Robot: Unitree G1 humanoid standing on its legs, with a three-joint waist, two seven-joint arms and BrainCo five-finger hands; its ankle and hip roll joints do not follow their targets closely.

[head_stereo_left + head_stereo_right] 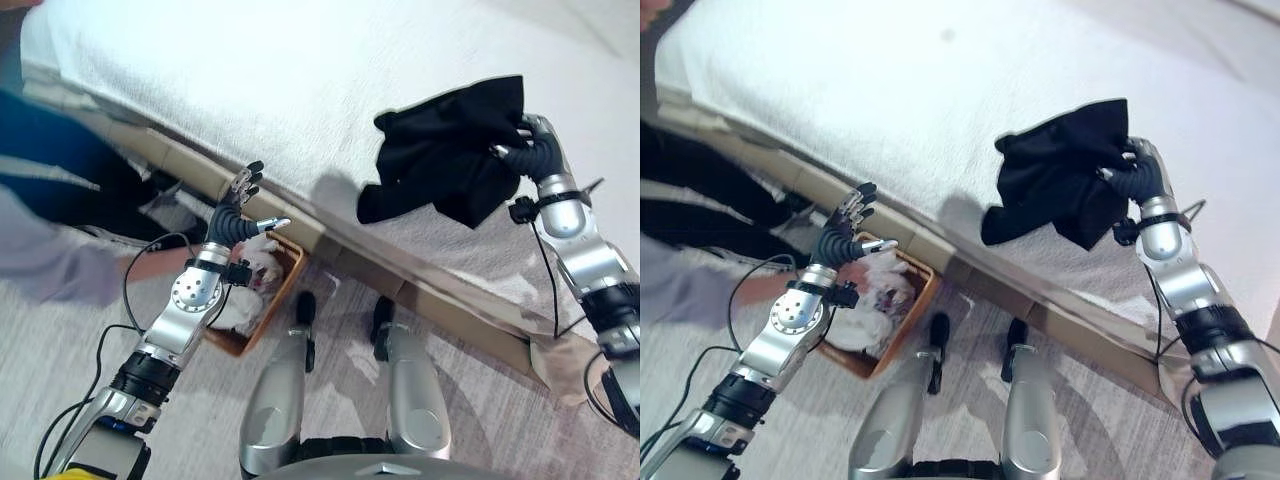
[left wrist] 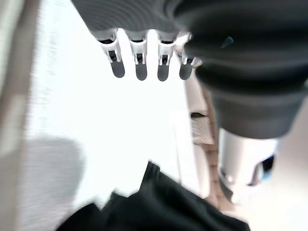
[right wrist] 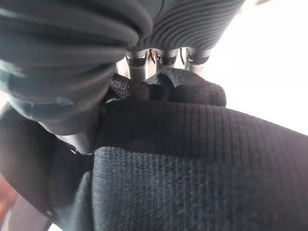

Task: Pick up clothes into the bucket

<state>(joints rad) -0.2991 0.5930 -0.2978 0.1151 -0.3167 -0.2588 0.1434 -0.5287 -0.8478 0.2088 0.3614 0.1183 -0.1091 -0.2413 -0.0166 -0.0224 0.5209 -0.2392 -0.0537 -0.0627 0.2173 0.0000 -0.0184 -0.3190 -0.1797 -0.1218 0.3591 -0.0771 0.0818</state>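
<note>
A black garment hangs bunched above the white bed, with my right hand shut on its right side. Up close, the black knit cloth lies pinched under my right hand's fingers. A brown woven bucket stands on the floor beside the bed, holding white clothes. My left hand hovers over the bucket with straight fingers and holds nothing. The black garment also appears in the left wrist view, past those fingers.
The bed's tan wooden frame runs diagonally between the mattress and the grey floor. A person in dark blue and grey clothing crouches at the left, near the bucket.
</note>
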